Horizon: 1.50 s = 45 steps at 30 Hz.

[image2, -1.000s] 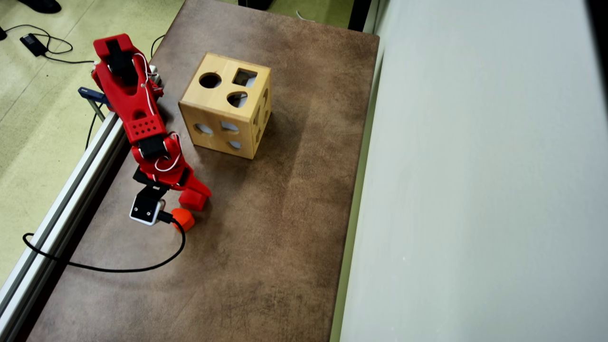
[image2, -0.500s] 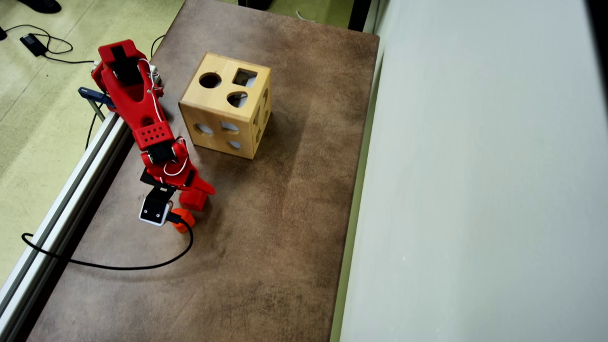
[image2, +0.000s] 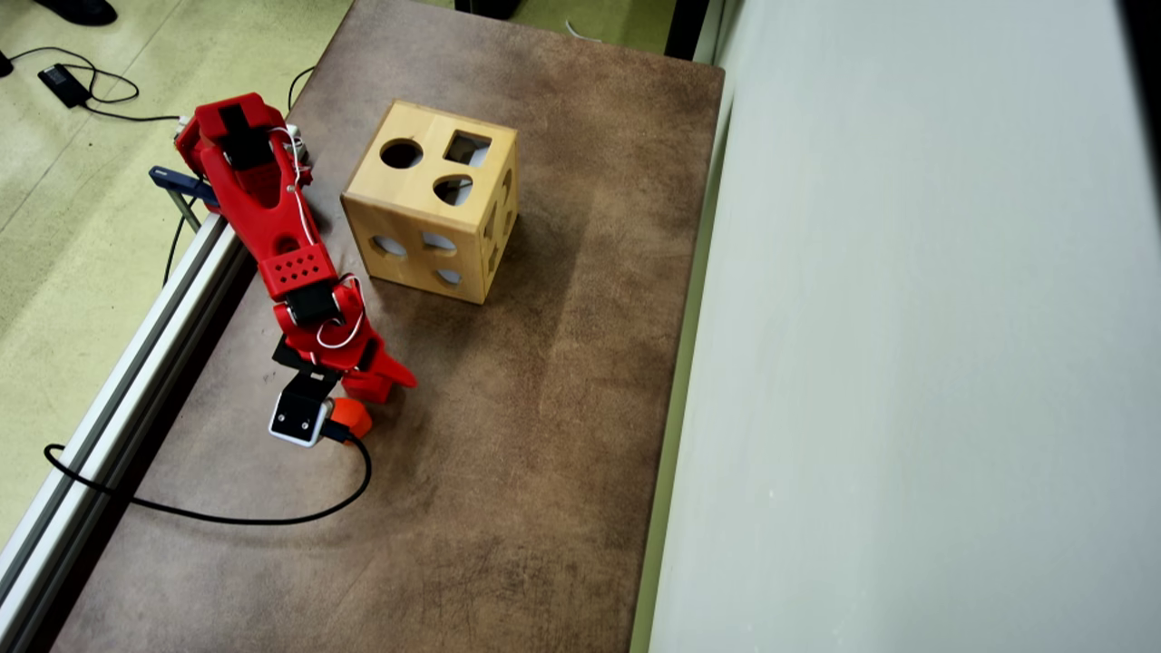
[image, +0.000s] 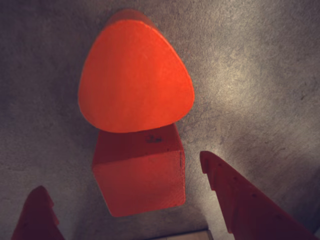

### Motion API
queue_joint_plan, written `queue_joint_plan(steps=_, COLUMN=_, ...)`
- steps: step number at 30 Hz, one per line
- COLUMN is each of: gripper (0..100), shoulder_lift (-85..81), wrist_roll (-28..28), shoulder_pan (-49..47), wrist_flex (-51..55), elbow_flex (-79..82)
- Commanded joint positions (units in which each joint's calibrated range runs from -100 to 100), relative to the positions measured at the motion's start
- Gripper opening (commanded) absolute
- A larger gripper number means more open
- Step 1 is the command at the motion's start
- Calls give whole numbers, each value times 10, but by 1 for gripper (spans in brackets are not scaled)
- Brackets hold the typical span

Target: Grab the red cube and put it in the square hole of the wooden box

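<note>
In the wrist view the small red cube (image: 140, 175) sits on the brown table between my two red fingers (image: 240, 200), with a gap on each side. My gripper (image: 122, 172) is open and low over it. An orange-red rounded triangular block (image: 135, 75) lies just beyond the cube and touches it. In the overhead view the gripper (image2: 361, 396) is at the table's left side, and the cube (image2: 368, 391) is mostly covered by it. The wooden box (image2: 381, 204) stands farther up the table. Its square hole (image2: 467, 148) is on the top face.
The box top also has a round hole (image2: 401, 153) and a heart-like hole (image2: 453, 190). A metal rail (image2: 118, 390) runs along the table's left edge. A black cable (image2: 227, 519) loops from the wrist camera. A pale wall (image2: 907, 363) borders the right side.
The arm has stretched forward and swung slightly right in the overhead view, bringing the gripper further over the red cube. The triangular block and the box have stayed put.
</note>
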Motion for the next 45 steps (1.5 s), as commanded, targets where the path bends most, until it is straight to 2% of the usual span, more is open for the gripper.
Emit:
queue_joint_plan(steps=1, gripper=45, shoulder_lift=-1, wrist_roll=2, shoulder_pan=-10, wrist_flex=-4, elbow_flex=-24)
queue_joint_plan(steps=13, gripper=44, shoulder_lift=8, wrist_roll=0, shoulder_pan=-18, wrist_flex=-3, elbow_flex=-25)
queue_joint_plan(steps=27, gripper=17, shoulder_lift=9, wrist_roll=-1, shoulder_pan=-18, wrist_flex=-3, elbow_flex=-26)
queue_joint_plan(steps=36, gripper=12, shoulder_lift=5, wrist_roll=-1, shoulder_pan=-13, wrist_flex=-4, elbow_flex=-26)
queue_joint_plan(steps=42, gripper=1, shoulder_lift=4, wrist_roll=-1, shoulder_pan=-10, wrist_flex=-4, elbow_flex=-27)
queue_joint_plan(steps=45, gripper=1, shoulder_lift=-1, wrist_roll=-1, shoulder_pan=-10, wrist_flex=-3, elbow_flex=-27)
